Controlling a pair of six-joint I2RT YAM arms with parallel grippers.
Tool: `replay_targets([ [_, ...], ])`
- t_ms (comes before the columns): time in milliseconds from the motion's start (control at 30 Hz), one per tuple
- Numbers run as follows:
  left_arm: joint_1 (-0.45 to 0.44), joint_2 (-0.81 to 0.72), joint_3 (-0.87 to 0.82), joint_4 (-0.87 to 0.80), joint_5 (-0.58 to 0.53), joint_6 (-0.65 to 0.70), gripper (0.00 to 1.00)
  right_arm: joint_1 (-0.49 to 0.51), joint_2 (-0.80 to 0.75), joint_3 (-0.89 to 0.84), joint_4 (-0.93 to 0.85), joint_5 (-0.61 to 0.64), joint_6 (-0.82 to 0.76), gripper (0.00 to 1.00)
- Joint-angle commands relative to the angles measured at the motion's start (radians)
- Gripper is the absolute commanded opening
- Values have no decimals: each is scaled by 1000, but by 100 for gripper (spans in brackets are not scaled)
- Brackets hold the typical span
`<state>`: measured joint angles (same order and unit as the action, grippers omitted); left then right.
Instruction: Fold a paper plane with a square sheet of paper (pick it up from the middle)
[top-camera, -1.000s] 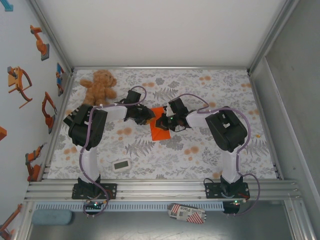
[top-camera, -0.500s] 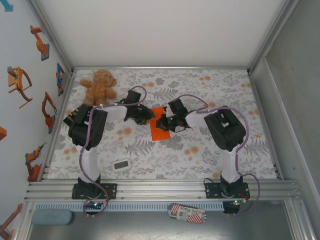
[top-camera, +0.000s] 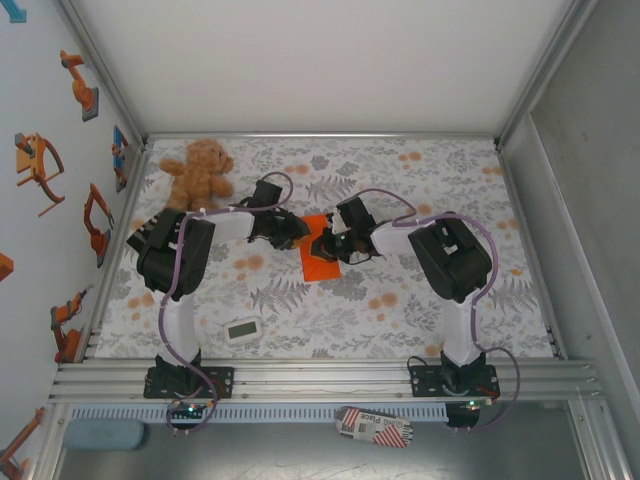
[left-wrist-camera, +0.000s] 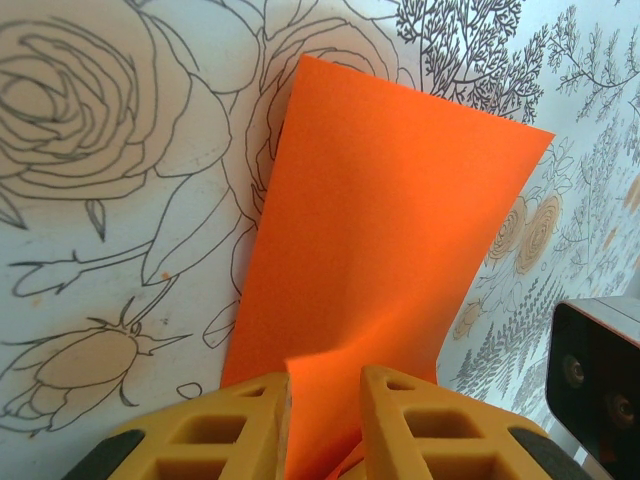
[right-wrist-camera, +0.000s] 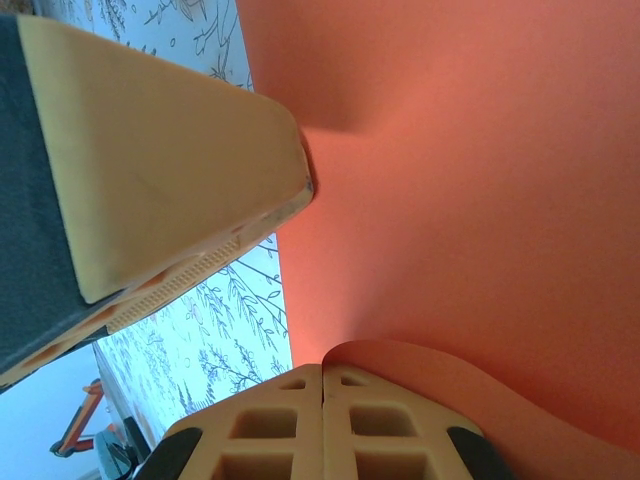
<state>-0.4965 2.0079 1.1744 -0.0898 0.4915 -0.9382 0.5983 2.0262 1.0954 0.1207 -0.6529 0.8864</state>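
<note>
Top external: orange paper (top-camera: 320, 266) runs lengthwise near-to-far.

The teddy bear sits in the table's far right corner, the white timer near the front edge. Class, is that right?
No: the teddy bear sits in the table's far left corner, per the top external view. The rest holds.

Bright, even overhead light; shadows soft and short.
Top view sharp. Right wrist view very close and soft: square sheet of paper (right-wrist-camera: 480, 200) blurred, darker shadow at upper centre.
</note>
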Motion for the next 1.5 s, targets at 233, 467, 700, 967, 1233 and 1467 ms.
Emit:
replay_targets([
  [233,-2,54,-14,-70,-39,12,24,9,20,31,12,-12,-5,0],
  [467,1,44,-16,-72,-41,12,19,9,14,26,19,-3,2,0],
  [700,22,-36,62,-115,-35,51,19,9,0,16,-6,2,-13,0],
  [967,36,32,100,-151,-42,79,15,9,-3,17,3,0,-12,0],
  [1233,35,60,89,-149,-47,70,13,10,-2,22,8,-7,-14,0],
  [1467,33,71,76,-151,-50,63,13,8,5,32,16,-1,-9,0],
])
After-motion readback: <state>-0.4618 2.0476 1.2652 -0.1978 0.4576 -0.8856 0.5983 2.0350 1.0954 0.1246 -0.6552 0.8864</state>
